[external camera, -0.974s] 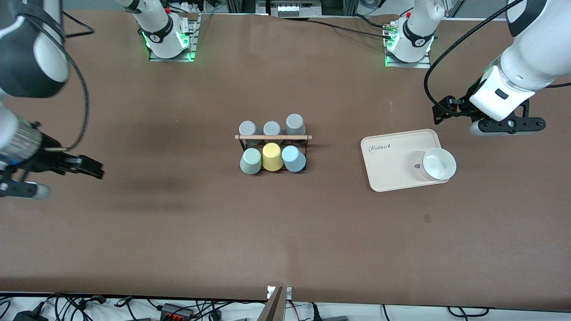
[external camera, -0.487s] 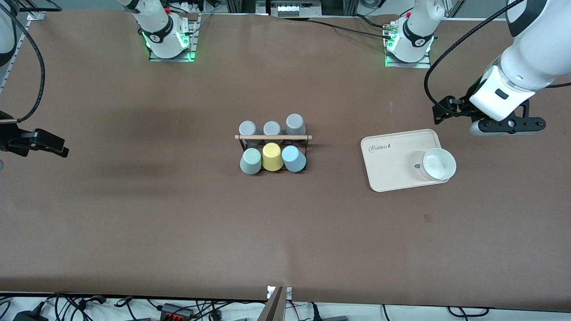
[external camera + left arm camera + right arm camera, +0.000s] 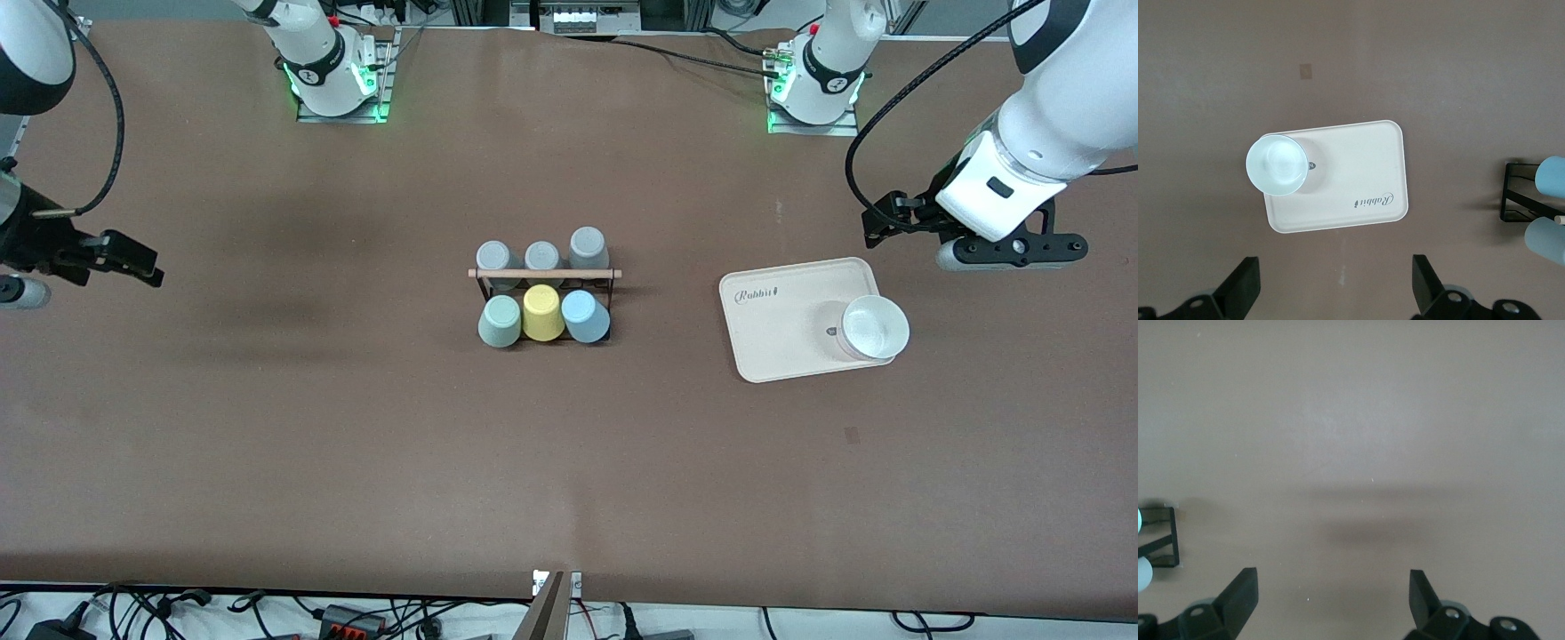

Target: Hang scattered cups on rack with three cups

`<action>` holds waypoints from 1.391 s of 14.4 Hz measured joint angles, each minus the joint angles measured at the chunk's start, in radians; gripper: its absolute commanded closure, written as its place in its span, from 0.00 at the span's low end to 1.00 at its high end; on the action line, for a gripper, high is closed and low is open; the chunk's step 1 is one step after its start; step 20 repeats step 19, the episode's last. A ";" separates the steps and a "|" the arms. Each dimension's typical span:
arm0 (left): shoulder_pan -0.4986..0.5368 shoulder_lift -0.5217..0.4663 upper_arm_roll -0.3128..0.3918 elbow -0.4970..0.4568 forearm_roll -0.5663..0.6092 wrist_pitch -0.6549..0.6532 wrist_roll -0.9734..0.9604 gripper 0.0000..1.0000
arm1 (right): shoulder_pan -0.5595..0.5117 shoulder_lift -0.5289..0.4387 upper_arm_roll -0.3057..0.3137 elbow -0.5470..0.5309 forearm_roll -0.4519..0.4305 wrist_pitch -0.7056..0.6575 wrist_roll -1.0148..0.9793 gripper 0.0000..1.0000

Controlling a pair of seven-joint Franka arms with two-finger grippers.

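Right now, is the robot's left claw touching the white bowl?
Apart. The left wrist view shows the open left claw above bare table, with the tray edge between it and the white bowl.

Brown table (image 3: 356, 444). At centre, black wire rack (image 3: 544, 298) with wooden rod. Toward 3 o'clock from the rack, well apart, pale tray (image 3: 782, 320) lying flat, lettered corner toward 11 o'clock. Small dark mark (image 3: 852, 435) at 5 o'clock from tray.

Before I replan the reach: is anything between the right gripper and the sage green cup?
Nothing visible: only bare table lies between the open right gripper and the sage green cup on the rack.
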 measured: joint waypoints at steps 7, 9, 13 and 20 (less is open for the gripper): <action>0.001 0.000 0.000 0.000 0.000 0.000 0.000 0.00 | 0.000 -0.068 0.002 -0.028 0.000 -0.039 0.000 0.00; 0.001 0.000 0.000 0.000 0.000 0.000 0.000 0.00 | 0.000 -0.068 0.002 -0.025 0.000 -0.039 0.000 0.00; 0.005 0.000 0.000 0.000 0.000 0.000 0.000 0.00 | 0.000 -0.068 0.002 -0.025 0.000 -0.043 0.000 0.00; 0.007 0.000 0.000 0.000 0.000 -0.001 0.000 0.00 | 0.000 -0.068 0.002 -0.025 0.000 -0.057 0.000 0.00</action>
